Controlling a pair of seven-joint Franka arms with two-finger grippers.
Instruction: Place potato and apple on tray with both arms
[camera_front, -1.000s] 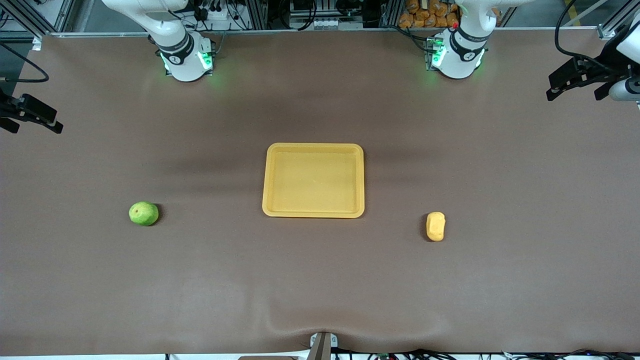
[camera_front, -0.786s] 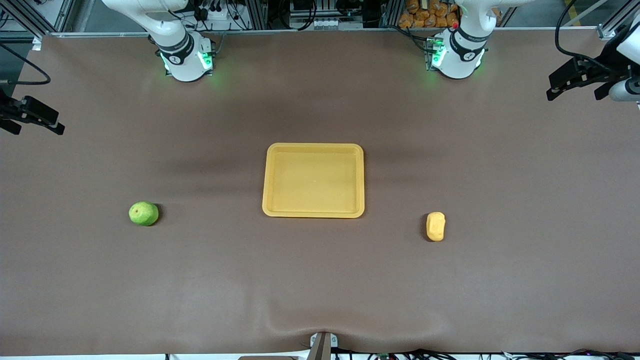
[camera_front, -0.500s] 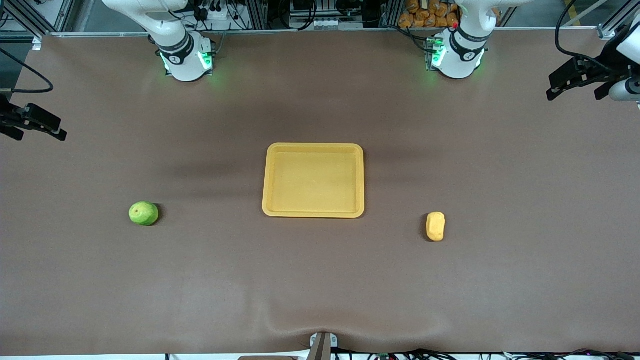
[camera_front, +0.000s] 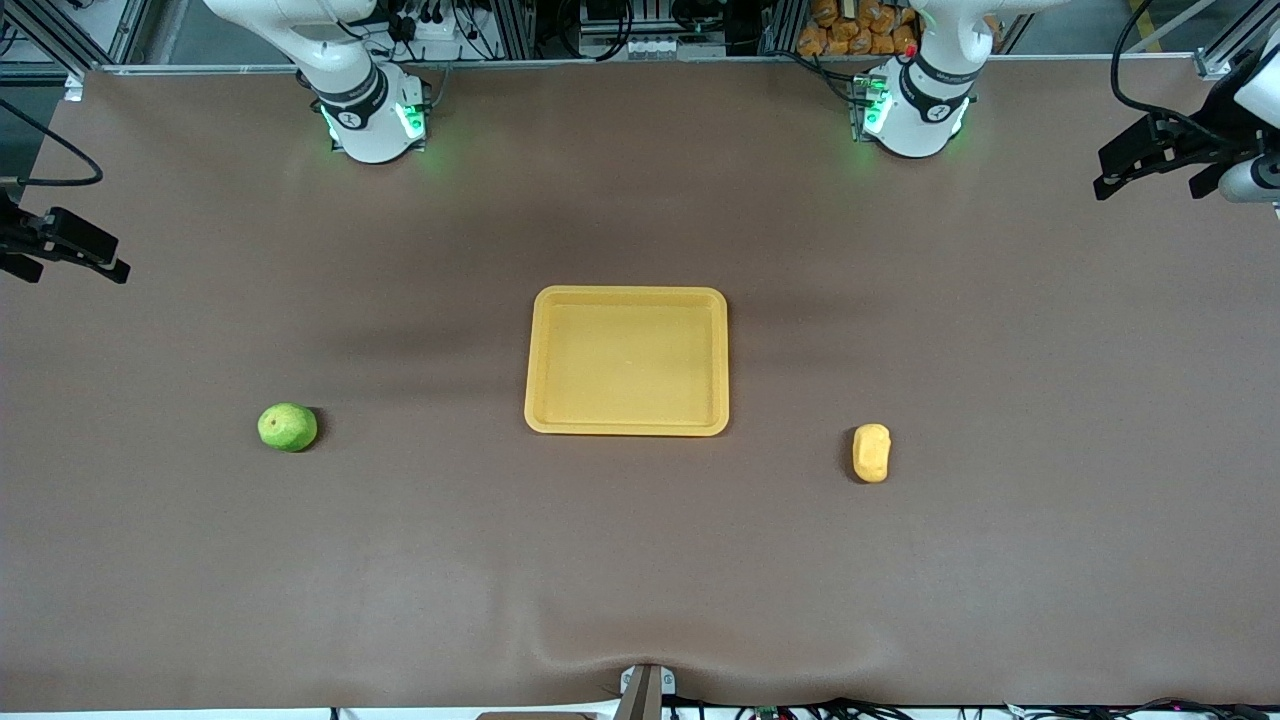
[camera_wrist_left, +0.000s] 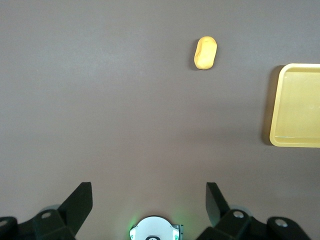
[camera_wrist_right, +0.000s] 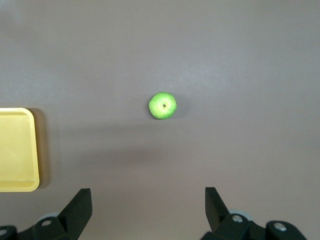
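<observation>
The yellow tray (camera_front: 535, 360) lies in the middle of the table. The green apple (camera_front: 287, 427) lies on the table toward the right arm's end, slightly nearer the front camera than the tray. The yellow-orange potato (camera_front: 871, 452) lies toward the left arm's end. My right gripper (camera_front: 70, 255) hangs open and empty, high over its end of the table. In the right wrist view my right gripper (camera_wrist_right: 147, 205) looks down on the apple (camera_wrist_right: 162, 105) and a tray corner (camera_wrist_right: 17, 150). My left gripper (camera_front: 1145, 180) is open and empty, high over its end. In the left wrist view my left gripper (camera_wrist_left: 148, 200) looks down on the potato (camera_wrist_left: 205, 52) and the tray's edge (camera_wrist_left: 297, 105).
The brown table mat (camera_front: 640, 560) has a slight wrinkle at its front edge near a small bracket (camera_front: 645, 690). Both arm bases glow green along the table's edge farthest from the front camera, and cables and racks stand past that edge.
My right gripper has drifted a little lower in the front view. The left gripper, apple, potato and tray have not moved.
</observation>
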